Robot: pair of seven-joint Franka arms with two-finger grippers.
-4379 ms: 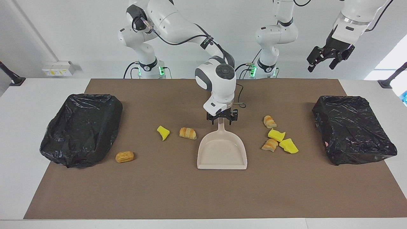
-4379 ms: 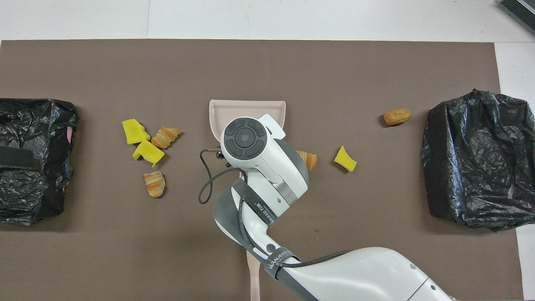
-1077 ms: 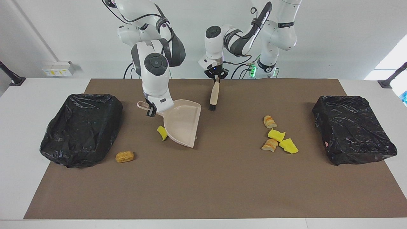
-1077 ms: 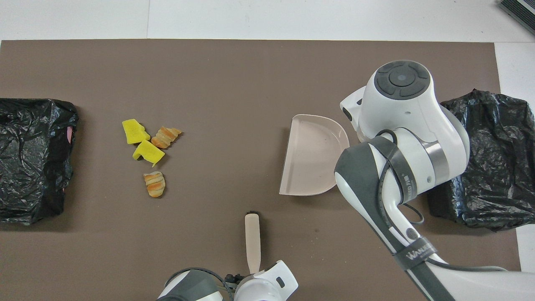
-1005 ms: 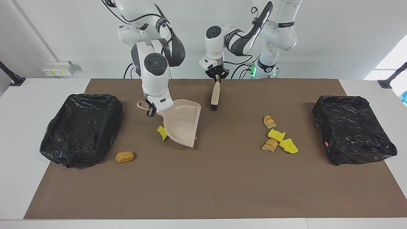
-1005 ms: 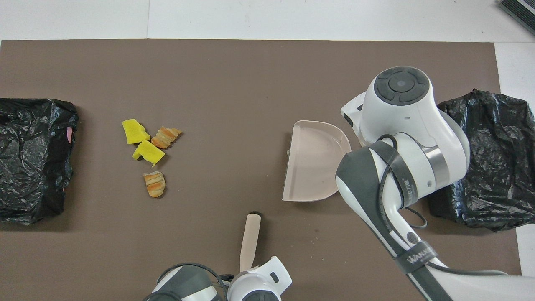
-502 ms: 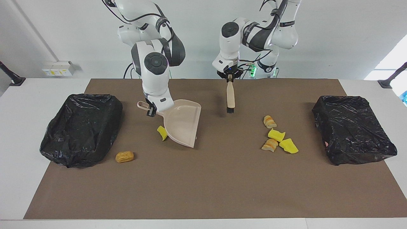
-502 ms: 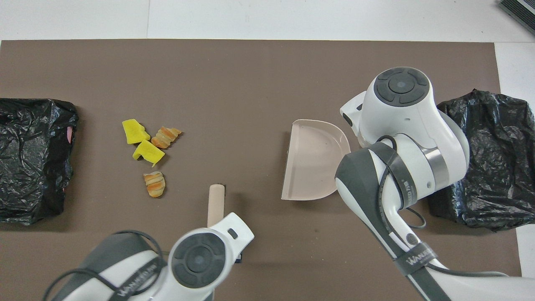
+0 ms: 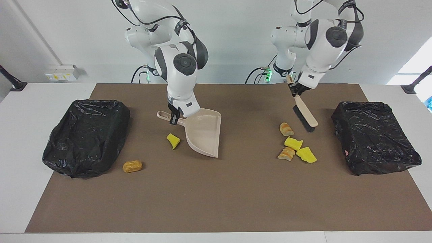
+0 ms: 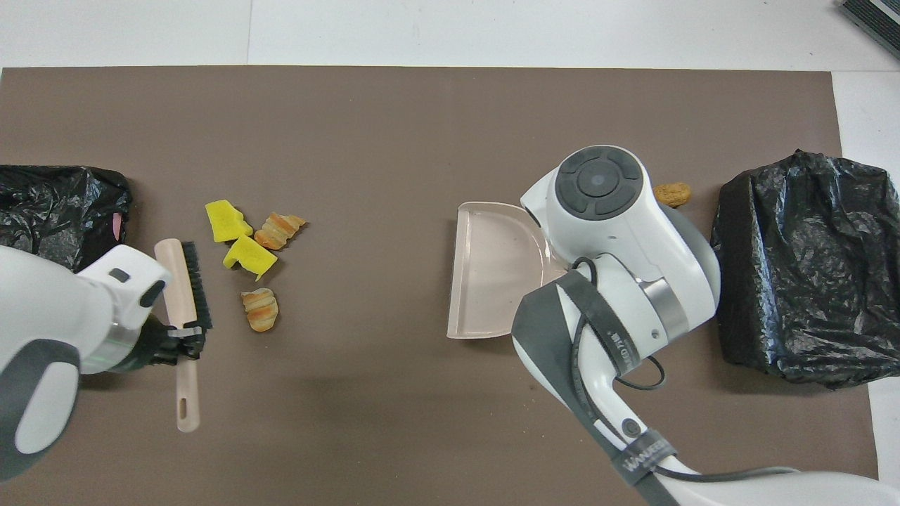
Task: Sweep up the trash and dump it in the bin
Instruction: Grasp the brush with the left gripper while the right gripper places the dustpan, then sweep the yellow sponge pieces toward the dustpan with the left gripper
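My right gripper [image 9: 173, 117] is shut on the handle of the beige dustpan [image 9: 204, 133], which hangs tilted over the mat; in the overhead view the wrist hides that gripper above the dustpan [image 10: 489, 270]. Beside the pan lies a yellow sponge wedge [image 9: 173, 140], and a golden bun [image 9: 132, 166] sits close to the bin [image 9: 87, 135]. My left gripper [image 9: 293, 88] is shut on a brush [image 9: 305, 116], held slanted in the air beside a cluster of trash: two yellow wedges [image 9: 293, 143] [image 9: 306, 155] and two striped pastry pieces [image 9: 286, 129] [image 9: 286, 154].
Two bins lined with black bags stand on the brown mat [image 9: 216, 195], one at each arm's end; the one at the left arm's end [image 9: 374, 136] is beside the brush. A grey box [image 9: 62, 72] sits on the white table edge.
The left arm has swung the brush from the middle toward its own end, beside the trash cluster. The right arm has shifted the dustpan slightly toward the middle, off the yellow wedge.
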